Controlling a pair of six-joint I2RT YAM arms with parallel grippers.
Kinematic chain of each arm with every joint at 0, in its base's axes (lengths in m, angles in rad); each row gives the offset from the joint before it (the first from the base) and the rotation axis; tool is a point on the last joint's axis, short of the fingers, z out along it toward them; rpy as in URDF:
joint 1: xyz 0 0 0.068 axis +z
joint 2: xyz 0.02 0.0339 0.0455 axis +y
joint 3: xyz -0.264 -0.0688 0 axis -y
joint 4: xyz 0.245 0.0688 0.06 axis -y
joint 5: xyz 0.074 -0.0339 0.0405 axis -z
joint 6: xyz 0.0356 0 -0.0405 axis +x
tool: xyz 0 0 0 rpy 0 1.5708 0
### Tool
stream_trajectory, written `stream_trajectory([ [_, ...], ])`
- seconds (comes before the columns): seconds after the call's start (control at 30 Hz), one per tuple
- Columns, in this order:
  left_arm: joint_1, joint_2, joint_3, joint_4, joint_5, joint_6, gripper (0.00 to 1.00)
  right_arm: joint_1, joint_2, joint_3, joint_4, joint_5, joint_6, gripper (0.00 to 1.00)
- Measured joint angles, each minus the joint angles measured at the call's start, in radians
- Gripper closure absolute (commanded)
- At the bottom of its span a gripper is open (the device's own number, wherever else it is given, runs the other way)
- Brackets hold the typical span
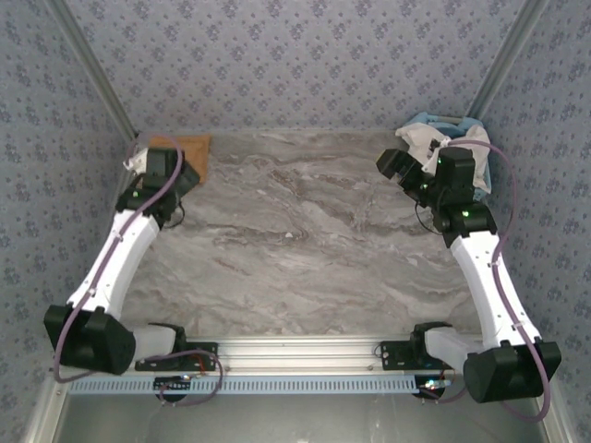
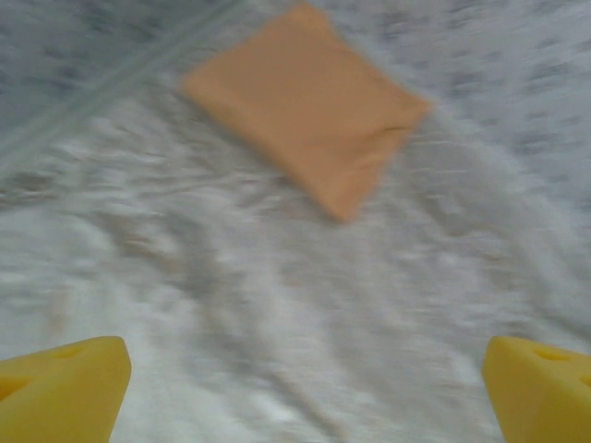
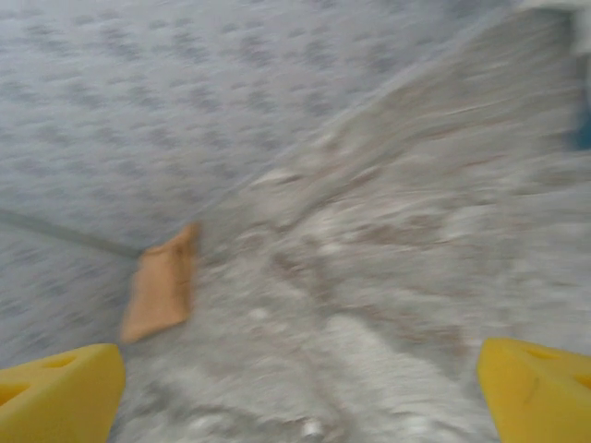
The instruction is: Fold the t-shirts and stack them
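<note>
A tan-orange t-shirt [image 1: 189, 148] lies folded into a small rectangle at the table's far left corner. In the left wrist view the tan-orange t-shirt [image 2: 309, 106] rests flat a short way ahead of my left gripper [image 2: 305, 388], which is open and holds nothing. From above, the left gripper [image 1: 152, 164] hovers at the shirt's near left edge. A crumpled white t-shirt [image 1: 434, 140] sits in the basket at the far right. Just left of it, my right gripper [image 1: 395, 168] is open and empty. In the right wrist view the right gripper [image 3: 300, 392] faces across the table toward the tan-orange t-shirt [image 3: 162, 291].
A light blue basket [image 1: 423, 115] stands in the far right corner against the patterned wall. Metal rails run along both side walls. The marbled table [image 1: 295, 240] stretches between the two arms. Both wrist views are blurred by motion.
</note>
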Motion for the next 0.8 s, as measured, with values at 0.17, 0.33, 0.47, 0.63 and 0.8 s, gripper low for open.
stream_trajectory([
  [0.17,0.003,-0.185,-0.395,0.228,-0.111,0.306,0.02,-0.025,-0.012,-0.154,0.015,0.222,-0.169,0.0],
  [0.33,0.042,-0.146,-0.615,0.422,-0.057,0.433,0.02,0.013,-0.053,-0.502,0.193,0.389,-0.335,0.0],
  [0.47,0.132,-0.026,-0.684,0.616,0.023,0.455,0.02,-0.002,0.032,-0.663,0.41,0.455,-0.436,0.0],
  [0.63,0.197,0.185,-0.627,0.808,0.122,0.49,0.02,-0.051,0.222,-0.693,0.698,0.456,-0.534,0.0],
  [0.8,0.219,0.324,-0.505,0.918,0.209,0.56,0.02,-0.105,0.38,-0.67,0.911,0.411,-0.587,0.0],
])
